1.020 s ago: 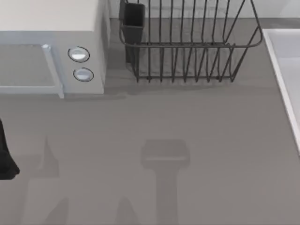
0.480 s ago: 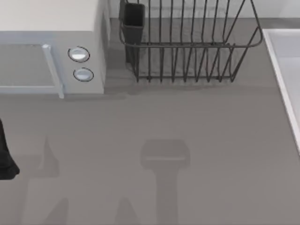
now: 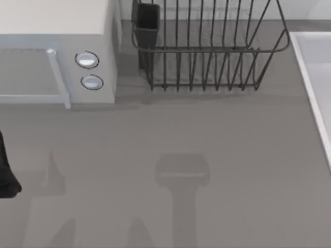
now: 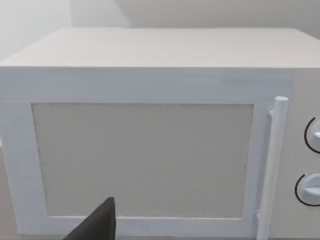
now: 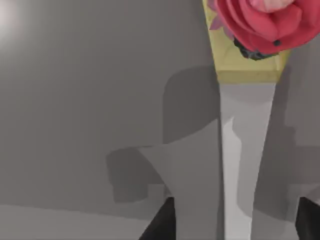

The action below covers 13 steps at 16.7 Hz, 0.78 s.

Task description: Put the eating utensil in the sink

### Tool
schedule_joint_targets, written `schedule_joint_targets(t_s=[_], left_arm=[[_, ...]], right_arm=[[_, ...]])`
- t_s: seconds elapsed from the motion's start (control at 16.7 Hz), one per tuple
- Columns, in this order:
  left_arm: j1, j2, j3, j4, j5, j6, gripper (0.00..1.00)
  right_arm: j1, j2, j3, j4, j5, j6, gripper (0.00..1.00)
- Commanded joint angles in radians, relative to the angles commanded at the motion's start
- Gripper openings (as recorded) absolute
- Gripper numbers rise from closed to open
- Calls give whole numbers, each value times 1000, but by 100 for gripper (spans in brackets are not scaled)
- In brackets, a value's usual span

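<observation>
The sink (image 3: 309, 88) is a pale basin with a whitish rim at the table's right edge. In the right wrist view the eating utensil (image 5: 260, 25) shows a red, petal-like head on a yellow band. A pale strip (image 5: 245, 150) runs from that band toward my right gripper (image 5: 233, 227). I cannot tell whether the strip belongs to it. The right gripper is open over the grey surface, its dark fingertips (image 5: 160, 225) set wide on either side of the strip and touching nothing. My left arm (image 3: 5, 175) is parked at the table's left edge, facing the microwave.
A white microwave (image 3: 57, 57) with two knobs stands at the back left, and its door (image 4: 145, 160) is close in front of the left wrist. A black wire dish rack (image 3: 207, 51) stands at the back middle. Arm shadows lie on the grey table (image 3: 232, 155).
</observation>
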Motion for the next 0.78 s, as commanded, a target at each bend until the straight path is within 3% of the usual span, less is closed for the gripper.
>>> schedule_joint_targets(t_s=[0.54,0.78], left_arm=[[0,0,0,0,0,0,100],[0,0,0,0,0,0,100]], right_arm=[[-5,-130,223,-379,0,-13,0],[-4,-172,276,-448,0,-7,0]])
